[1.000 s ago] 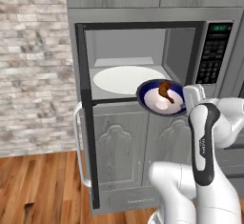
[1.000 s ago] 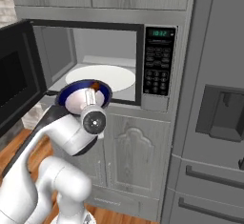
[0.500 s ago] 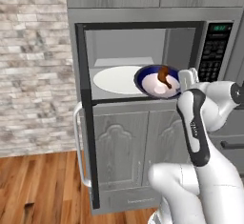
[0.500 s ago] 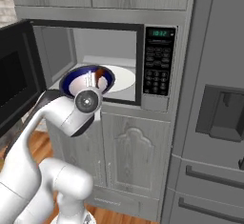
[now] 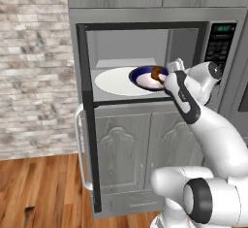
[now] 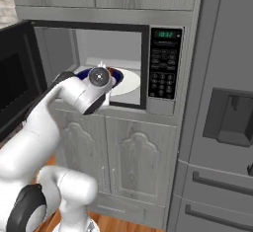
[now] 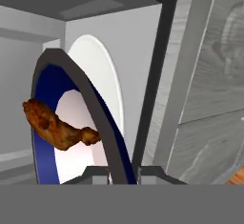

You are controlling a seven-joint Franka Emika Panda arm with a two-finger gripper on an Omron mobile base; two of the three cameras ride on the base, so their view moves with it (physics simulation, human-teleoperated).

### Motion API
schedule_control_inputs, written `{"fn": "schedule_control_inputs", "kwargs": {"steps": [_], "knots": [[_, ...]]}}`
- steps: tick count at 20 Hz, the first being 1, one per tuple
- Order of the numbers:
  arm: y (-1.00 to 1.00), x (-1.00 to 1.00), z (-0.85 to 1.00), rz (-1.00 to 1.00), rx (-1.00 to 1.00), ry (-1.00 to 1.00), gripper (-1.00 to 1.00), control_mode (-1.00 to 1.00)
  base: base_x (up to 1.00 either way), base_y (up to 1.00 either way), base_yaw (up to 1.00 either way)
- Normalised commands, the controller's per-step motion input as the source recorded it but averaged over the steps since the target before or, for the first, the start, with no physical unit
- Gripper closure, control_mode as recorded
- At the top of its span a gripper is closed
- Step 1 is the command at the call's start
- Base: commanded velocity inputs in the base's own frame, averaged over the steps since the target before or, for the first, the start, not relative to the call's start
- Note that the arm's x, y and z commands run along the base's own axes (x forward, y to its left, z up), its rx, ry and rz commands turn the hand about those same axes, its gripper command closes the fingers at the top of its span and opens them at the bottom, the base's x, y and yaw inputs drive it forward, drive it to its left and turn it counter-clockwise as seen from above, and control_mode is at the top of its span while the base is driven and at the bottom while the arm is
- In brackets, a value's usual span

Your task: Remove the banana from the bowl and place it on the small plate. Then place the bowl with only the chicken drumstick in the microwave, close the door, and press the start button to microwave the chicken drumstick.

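1. My arm covers the claw (image 7: 123, 173) in both base views, and I can't see its grip there.
2. The bowl (image 5: 145, 76), ahead of the claw, is half hidden behind my wrist.
3. The door (image 6: 15, 90) is cut off at the right base view's left edge.
4. The keypad (image 6: 162, 65) labels are too small to read.

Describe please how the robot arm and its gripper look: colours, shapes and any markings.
The arm is glossy white, built of rounded, tube-like segments with dark grey to black joint rings. A black band runs along its forearm in the left base view. A round grey cap with a small centre dot sits on the wrist joint. The gripper has two small dark finger tips. No cables or lettering are visible.
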Motion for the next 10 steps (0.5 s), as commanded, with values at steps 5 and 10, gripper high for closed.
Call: {"fn": "schedule_control_inputs", "kwargs": {"steps": [5,10], "knots": [[0.21,0.52,-0.21,0.0,0.0,0.01,1.0,-1.0,0.0,0.0,0.0],[0.35,0.48,-0.26,0.0,0.0,0.0,1.0,-1.0,0.0,0.0,0.0]]}}
